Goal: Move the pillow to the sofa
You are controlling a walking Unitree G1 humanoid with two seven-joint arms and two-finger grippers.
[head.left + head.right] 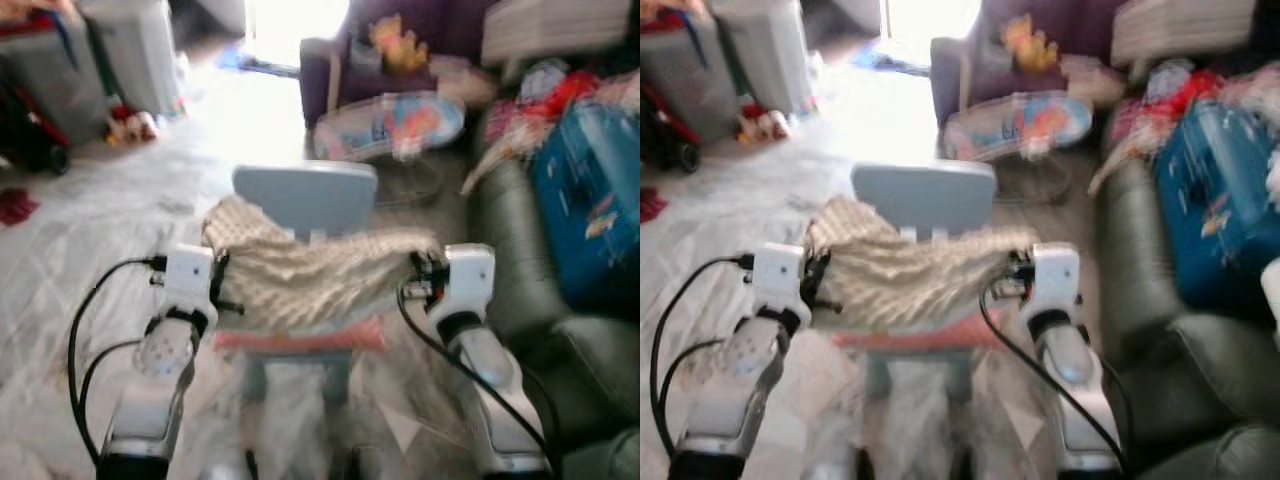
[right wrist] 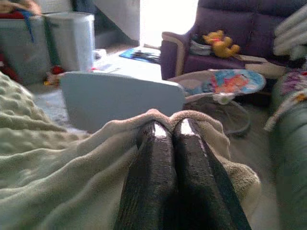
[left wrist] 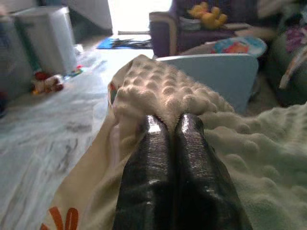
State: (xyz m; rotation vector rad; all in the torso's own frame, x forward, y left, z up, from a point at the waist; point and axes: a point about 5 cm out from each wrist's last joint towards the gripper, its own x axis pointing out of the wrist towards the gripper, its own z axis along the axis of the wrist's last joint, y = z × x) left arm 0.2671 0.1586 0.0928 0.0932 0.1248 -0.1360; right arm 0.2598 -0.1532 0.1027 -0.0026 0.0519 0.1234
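Holding the soft, light pillow over the small blue chair, left claw and right claw each pinched shut on an end; likely sagging mid-span.

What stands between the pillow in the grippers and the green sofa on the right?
Nothing visible. The pillow, pinched by the left gripper and right gripper, hangs over the small blue chair; the green sofa lies just beside the right gripper.

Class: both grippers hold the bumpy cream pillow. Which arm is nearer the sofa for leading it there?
Right. The right gripper pinches the bumpy cream pillow beside the dark green leather sofa; the left gripper holds the far end.
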